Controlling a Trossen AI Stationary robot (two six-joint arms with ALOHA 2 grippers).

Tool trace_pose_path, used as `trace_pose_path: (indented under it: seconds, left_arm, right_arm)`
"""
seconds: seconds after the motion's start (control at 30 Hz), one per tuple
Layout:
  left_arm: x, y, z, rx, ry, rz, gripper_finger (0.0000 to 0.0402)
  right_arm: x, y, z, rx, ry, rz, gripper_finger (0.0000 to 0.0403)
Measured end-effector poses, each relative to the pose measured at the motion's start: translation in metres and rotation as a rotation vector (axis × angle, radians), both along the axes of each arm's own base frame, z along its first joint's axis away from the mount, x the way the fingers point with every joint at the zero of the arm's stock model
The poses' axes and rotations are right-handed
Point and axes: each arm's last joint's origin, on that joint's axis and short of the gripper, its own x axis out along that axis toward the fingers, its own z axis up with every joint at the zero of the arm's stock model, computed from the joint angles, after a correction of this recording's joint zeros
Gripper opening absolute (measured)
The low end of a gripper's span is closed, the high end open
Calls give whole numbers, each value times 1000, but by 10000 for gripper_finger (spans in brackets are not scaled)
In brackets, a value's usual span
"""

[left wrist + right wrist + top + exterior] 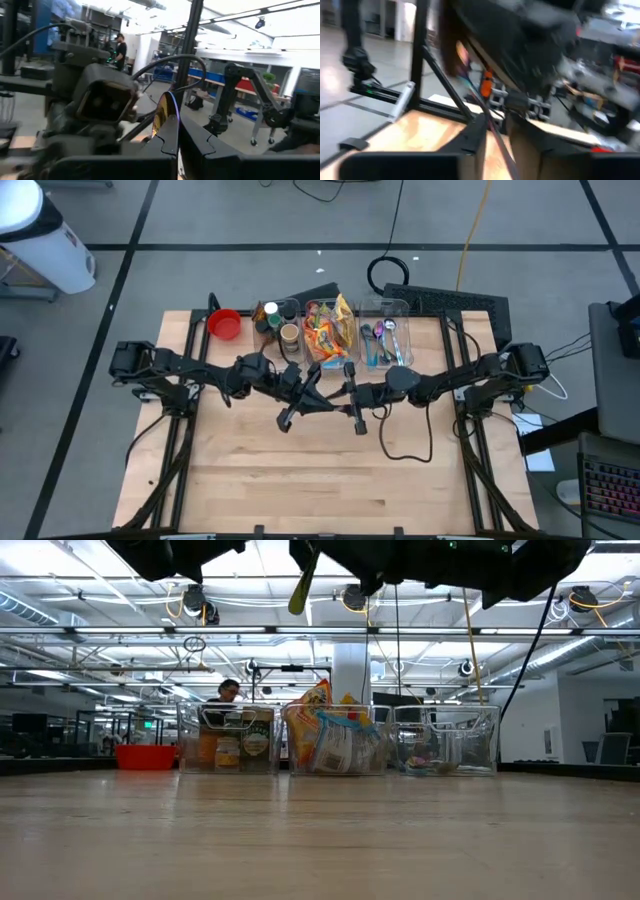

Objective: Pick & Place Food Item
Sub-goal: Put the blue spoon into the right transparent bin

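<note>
Utensil: a shiny metal spoon (166, 112) seen edge-on, with a gold, shiny edge. It is held in the air above the middle of the table (300, 480). In the low view it shows as a yellowish strip hanging near the top of the picture.
Left gripper: the left gripper (178, 145) is clamped on the lower part of the spoon, which stands up between its dark fingers.
Right gripper: the right gripper (495, 132) is just beside the left one over the table's middle, with a thin dark strip running past it. It is slightly open, but motion blur leaves it unclear whether its fingers are opening or closing.
Open room: the near half of the wooden top is bare, out to the near, left and right edges.
Far edge: a red bowl (224, 324), then three clear bins in a row holding jars (264, 330), bright packets (312, 307) and cutlery (404, 308).
Writing: the jar labels and packet print are too small to read.
Hidden: both grippers are cut off at the top of the low view.
Room: a person (228, 691) shows far behind the bins.
</note>
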Motion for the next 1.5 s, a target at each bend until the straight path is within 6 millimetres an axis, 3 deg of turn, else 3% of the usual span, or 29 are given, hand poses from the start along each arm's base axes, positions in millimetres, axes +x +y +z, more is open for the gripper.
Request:
trace_pose_path:
  seconds: [0.1,0.33,0.47,0.7,0.9,1.07,1.3,1.5]
  left_arm:
    - [0,0,0,-10,5,23,6]
    - [1,-1,0,-15,7,70,23]
    - [-1,-3,2,39,-6,118,70]
    - [-27,3,28,151,29,205,181]
    - [-59,14,44,224,141,345,230]
    - [-70,21,33,274,343,534,238]
    - [-59,26,6,329,519,677,239]
    - [-47,27,-12,365,596,718,239]
  right_arm:
    - [-1,1,2,-13,-23,46,16]
    - [-1,3,1,-18,-16,92,3]
    - [-1,3,-1,81,36,109,1]
    - [-11,-7,8,181,142,63,1]
    - [-41,-31,31,199,220,-216,1]
    - [-75,-69,40,201,317,-600,0]
    - [-110,-130,16,354,552,-962,0]
    - [-124,-151,-11,472,767,-1105,5]
